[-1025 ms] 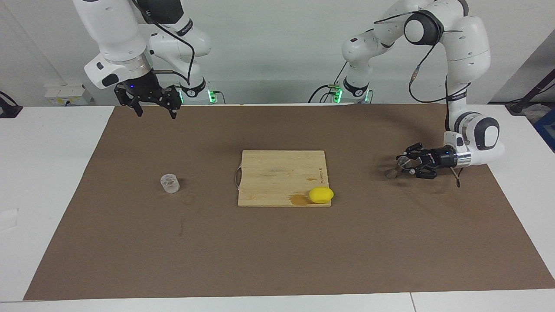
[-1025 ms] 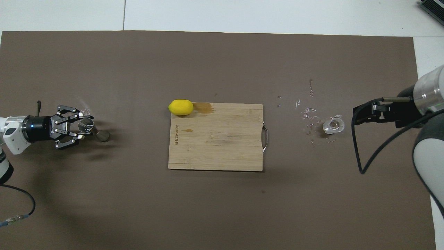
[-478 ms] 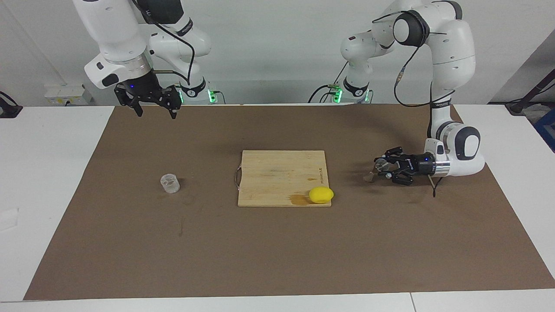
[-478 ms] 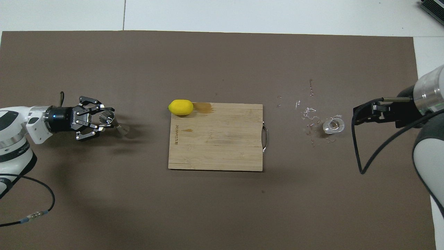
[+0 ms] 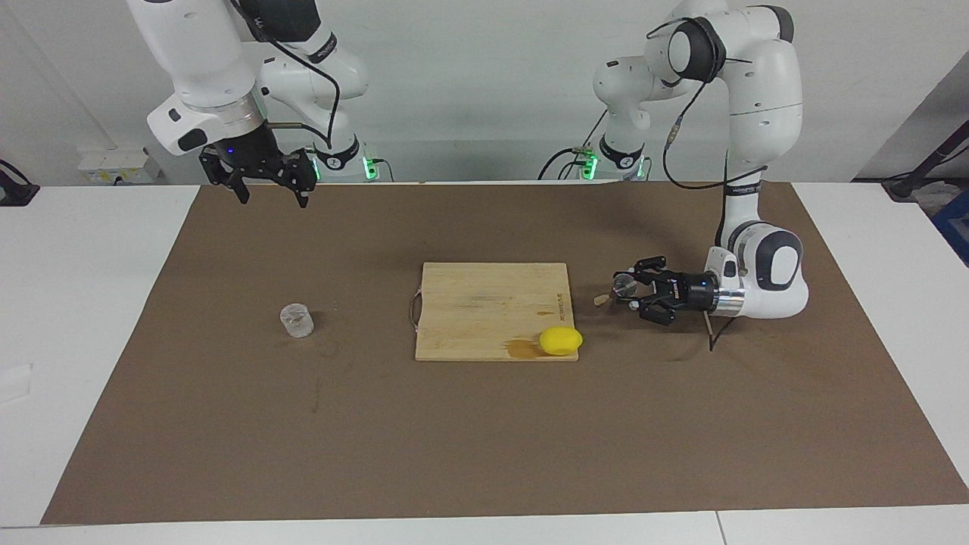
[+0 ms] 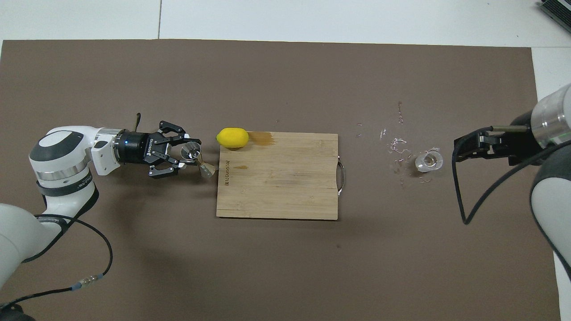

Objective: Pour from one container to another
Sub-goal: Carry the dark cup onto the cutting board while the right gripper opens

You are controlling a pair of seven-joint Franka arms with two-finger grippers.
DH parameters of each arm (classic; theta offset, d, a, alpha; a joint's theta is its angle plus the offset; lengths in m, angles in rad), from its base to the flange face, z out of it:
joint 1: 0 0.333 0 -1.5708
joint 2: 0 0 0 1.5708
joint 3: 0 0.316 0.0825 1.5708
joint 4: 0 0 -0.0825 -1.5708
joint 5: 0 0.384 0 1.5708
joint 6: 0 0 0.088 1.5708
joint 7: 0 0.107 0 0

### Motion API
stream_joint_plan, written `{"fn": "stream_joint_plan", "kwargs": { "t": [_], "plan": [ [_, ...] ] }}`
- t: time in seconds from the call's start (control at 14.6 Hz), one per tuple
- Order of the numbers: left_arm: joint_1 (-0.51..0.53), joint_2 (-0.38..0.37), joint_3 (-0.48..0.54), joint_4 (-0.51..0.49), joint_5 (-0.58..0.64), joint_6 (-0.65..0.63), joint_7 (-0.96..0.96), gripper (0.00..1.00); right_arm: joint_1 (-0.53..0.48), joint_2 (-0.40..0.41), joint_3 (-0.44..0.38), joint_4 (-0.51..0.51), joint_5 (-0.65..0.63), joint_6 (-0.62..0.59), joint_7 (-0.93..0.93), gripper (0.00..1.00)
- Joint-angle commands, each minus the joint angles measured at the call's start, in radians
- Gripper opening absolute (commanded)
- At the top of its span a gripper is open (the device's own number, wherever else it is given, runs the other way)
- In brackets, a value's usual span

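The metal jigger is held tilted in my left gripper, which is shut on it low over the mat, beside the cutting board's edge at the left arm's end; it also shows in the overhead view in the left gripper. The clear glass cup stands upright on the mat toward the right arm's end, also seen from overhead. My right gripper hangs open and empty, high over the mat's right-arm end, near the cup.
A wooden cutting board lies mid-table with a yellow lemon on its corner and a wet stain beside it. Spilled droplets lie on the brown mat beside the glass cup.
My left gripper has carried the jigger across the mat from the left arm's end to the cutting board's edge. The right arm, the cup and the lemon have not moved.
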Motion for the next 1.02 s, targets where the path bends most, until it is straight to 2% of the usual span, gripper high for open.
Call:
{"fn": "stream_joint_plan", "kwargs": {
  "t": [0.0, 0.34, 0.61, 0.75, 0.96],
  "plan": [
    [-0.071, -0.012, 0.015, -0.030, -0.044, 0.028, -0.009, 0.26, -0.014, -0.022, 0.003, -0.022, 0.010, -0.007, -0.022, 1.00],
    [-0.162, -0.015, 0.014, -0.048, -0.093, 0.088, -0.007, 0.26, -0.022, -0.022, 0.003, -0.026, 0.010, 0.011, -0.008, 1.00],
    [-0.191, -0.022, 0.012, -0.068, -0.107, 0.135, -0.007, 0.25, -0.022, -0.023, 0.003, -0.040, 0.012, 0.053, 0.051, 1.00],
    [-0.223, -0.027, 0.012, -0.066, -0.167, 0.152, -0.007, 0.25, -0.020, -0.023, 0.005, -0.042, 0.012, 0.059, 0.114, 1.00],
    [-0.297, -0.032, 0.012, -0.059, -0.271, 0.242, -0.007, 0.26, -0.021, -0.025, 0.005, -0.057, 0.013, 0.060, 0.252, 0.99]
  ]
}}
